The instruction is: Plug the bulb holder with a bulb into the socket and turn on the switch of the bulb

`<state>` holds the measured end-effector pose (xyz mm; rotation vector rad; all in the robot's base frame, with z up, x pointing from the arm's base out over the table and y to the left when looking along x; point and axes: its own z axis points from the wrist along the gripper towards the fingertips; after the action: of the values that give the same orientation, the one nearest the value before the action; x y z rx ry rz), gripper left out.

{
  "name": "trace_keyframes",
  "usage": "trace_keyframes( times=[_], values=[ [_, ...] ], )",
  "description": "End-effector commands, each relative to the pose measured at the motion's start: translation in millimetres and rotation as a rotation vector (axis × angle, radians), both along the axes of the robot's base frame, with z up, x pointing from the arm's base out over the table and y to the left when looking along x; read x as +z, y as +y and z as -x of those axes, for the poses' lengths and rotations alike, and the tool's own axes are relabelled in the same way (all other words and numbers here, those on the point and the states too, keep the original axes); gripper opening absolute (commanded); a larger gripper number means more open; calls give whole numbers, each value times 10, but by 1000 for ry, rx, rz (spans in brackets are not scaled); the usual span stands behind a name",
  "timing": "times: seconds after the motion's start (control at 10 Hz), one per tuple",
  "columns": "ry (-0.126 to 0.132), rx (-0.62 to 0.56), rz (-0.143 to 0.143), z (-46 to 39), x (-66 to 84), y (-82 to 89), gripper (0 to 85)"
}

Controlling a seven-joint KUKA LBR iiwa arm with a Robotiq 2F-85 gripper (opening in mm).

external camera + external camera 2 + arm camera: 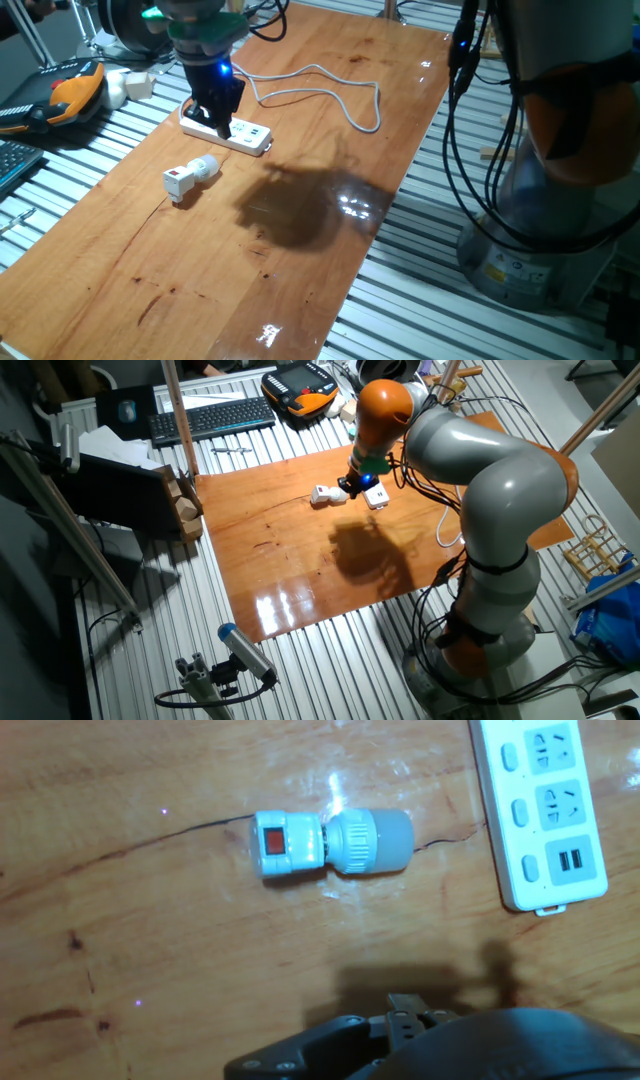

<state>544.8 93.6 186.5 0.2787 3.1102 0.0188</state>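
Observation:
The bulb holder (178,182) (288,844) lies on its side on the wooden table, its red switch (274,842) facing up. The stubby white bulb (205,166) (372,842) is fitted in it and points towards the socket. The socket (240,133) (545,810) is a white power strip lying a short way beyond the bulb's tip. My gripper (222,130) (352,488) hangs well above the strip's near end, apart from the holder. Its fingers look shut and hold nothing. The hand view shows the dark body of the hand and the fingers at its bottom edge.
The strip's white cable (330,90) loops across the far half of the table. An orange teach pendant (70,95) and a small white block (130,85) lie off the table's left side. A keyboard (210,418) sits behind. The table's right edge (390,210) drops to slats.

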Motion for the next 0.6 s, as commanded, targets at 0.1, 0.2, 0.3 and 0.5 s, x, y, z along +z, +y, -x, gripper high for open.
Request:
trace_keyframes(
  times=[0.1,0.2,0.3,0.5],
  values=[
    [14,-112,-25,0,0,-2,0],
    [22,-168,-45,-8,-5,3,0],
    [21,-196,-46,-47,-38,23,0],
    [18,-279,-68,-159,-119,75,0]
  ],
)
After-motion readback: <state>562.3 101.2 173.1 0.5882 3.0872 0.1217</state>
